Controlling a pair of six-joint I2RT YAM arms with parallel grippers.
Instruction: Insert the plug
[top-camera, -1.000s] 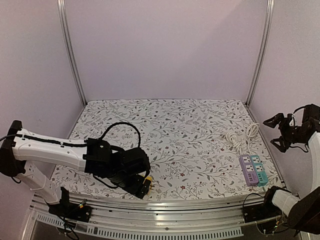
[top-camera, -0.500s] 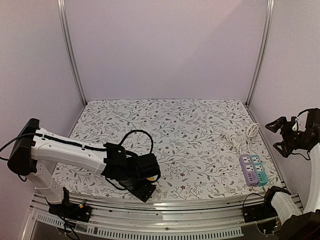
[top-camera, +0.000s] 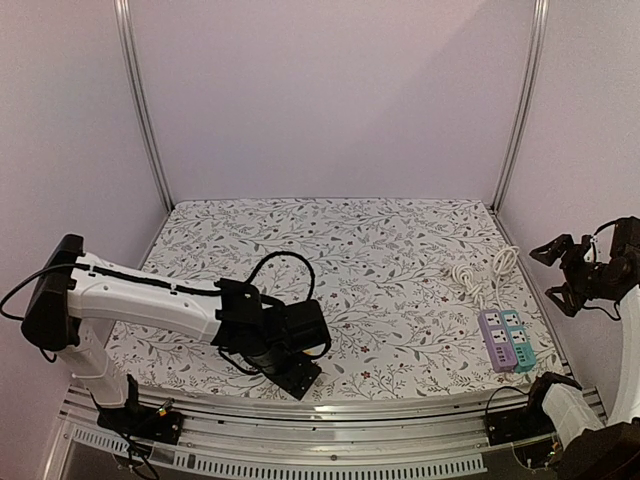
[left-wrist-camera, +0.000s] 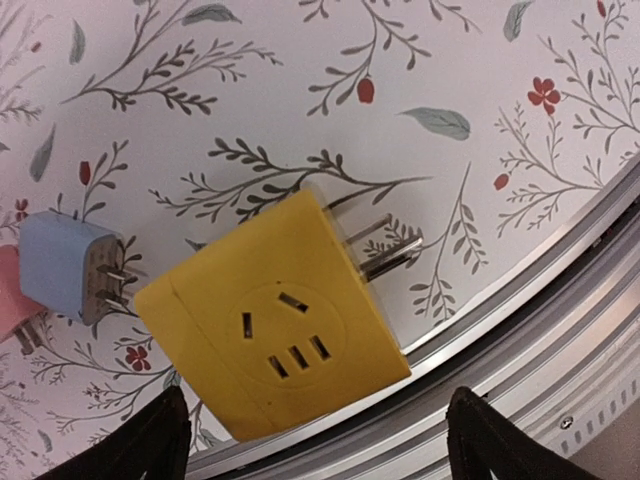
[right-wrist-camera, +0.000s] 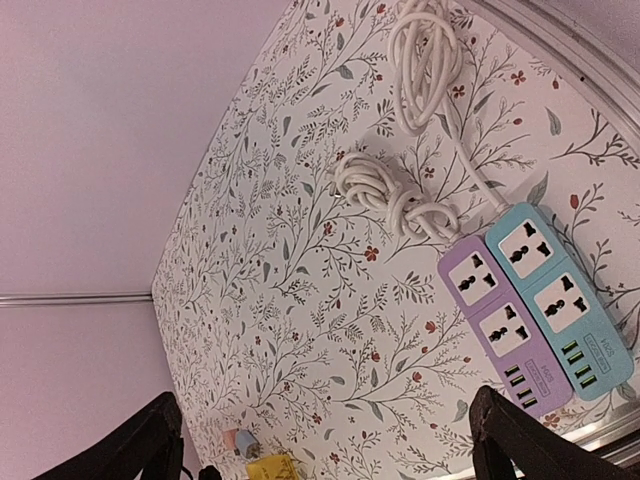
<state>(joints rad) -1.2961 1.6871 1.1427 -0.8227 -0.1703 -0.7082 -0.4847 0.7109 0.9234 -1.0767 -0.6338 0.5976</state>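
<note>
Left claw (left-wrist-camera: 318, 445) spread wide, down low at front edge of bench (left-wrist-camera: 300, 90), left of middle. Not gripping anything. Yellow plug (left-wrist-camera: 275, 325) lies flat on bench between fingertips, socket face up (prongs sticking out the side). Small blue plug (left-wrist-camera: 65, 265) just beside it. Right claw (right-wrist-camera: 330, 450) gaping, empty, raised off right edge. Purple power strip (right-wrist-camera: 495, 325) and teal power strip (right-wrist-camera: 555, 290) touching side by side near front-right corner, white cord (right-wrist-camera: 390, 195) coiled behind them.
</note>
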